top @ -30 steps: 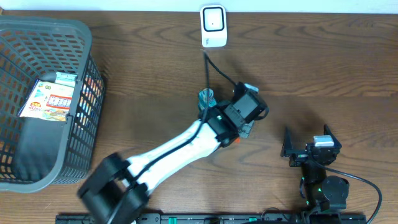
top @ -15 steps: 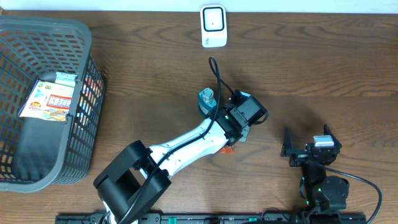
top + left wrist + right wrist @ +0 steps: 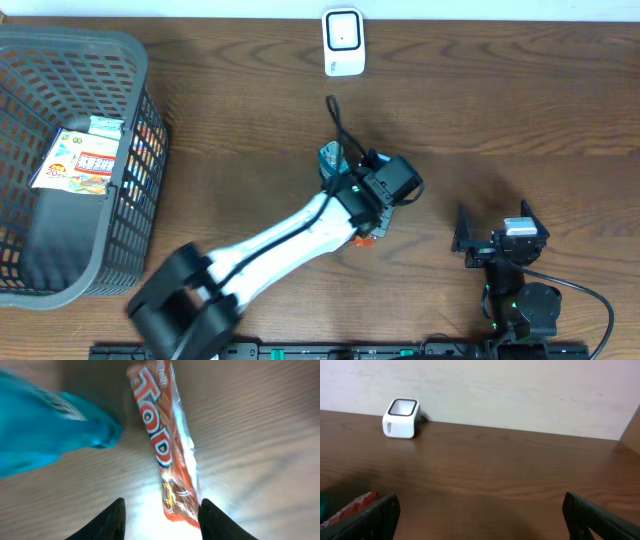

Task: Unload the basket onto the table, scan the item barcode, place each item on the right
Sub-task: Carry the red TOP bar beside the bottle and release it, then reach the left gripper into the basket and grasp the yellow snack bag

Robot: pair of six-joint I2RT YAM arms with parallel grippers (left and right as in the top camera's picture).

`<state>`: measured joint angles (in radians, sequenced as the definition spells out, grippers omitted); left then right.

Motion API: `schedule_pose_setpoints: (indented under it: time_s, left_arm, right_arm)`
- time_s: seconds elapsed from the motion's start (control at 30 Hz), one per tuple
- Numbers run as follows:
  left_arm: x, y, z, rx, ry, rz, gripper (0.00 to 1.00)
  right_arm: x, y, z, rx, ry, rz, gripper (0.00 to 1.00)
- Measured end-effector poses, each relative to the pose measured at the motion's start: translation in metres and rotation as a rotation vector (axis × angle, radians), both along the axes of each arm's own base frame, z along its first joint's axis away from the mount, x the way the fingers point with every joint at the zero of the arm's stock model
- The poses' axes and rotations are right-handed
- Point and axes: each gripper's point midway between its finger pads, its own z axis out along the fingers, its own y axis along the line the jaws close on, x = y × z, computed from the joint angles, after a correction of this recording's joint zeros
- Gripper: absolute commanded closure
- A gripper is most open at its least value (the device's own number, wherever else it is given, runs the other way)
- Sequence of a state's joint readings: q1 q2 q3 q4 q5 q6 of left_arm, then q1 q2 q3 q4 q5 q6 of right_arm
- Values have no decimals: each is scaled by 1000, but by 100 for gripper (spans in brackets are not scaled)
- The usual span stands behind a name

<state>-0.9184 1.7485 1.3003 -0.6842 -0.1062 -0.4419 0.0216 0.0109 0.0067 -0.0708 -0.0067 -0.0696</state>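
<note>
My left gripper [image 3: 159,512] spread, pinching nothing. Orange snack bar [image 3: 167,455] flat near bench [image 3: 260,435] middle, near end between my fingertips. Teal packet [image 3: 45,430] beside it. Right gripper [image 3: 481,505] spread wide, empty.

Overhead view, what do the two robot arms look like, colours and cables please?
The left arm is white with black joints, a green light and a looping black cable at its wrist. The right arm is black, with a white block on top and a thin black cable. Both have black fingers.
</note>
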Motion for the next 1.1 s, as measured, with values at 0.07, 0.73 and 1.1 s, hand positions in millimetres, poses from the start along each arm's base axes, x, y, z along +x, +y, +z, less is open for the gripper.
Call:
schedule_pose_setpoints:
  time_s: [0.07, 0.73, 1.1]
  left_arm:
    - [-1, 0, 32, -55, -37, -1, 39]
    - [19, 309, 309, -286, -709, 892, 14]
    - [2, 471, 257, -333, -574, 1562, 14]
  right_arm:
    - [0, 0, 0, 0, 0, 0, 1]
    - [0, 0, 0, 0, 0, 0, 1]
    - [0, 0, 0, 0, 0, 0, 1]
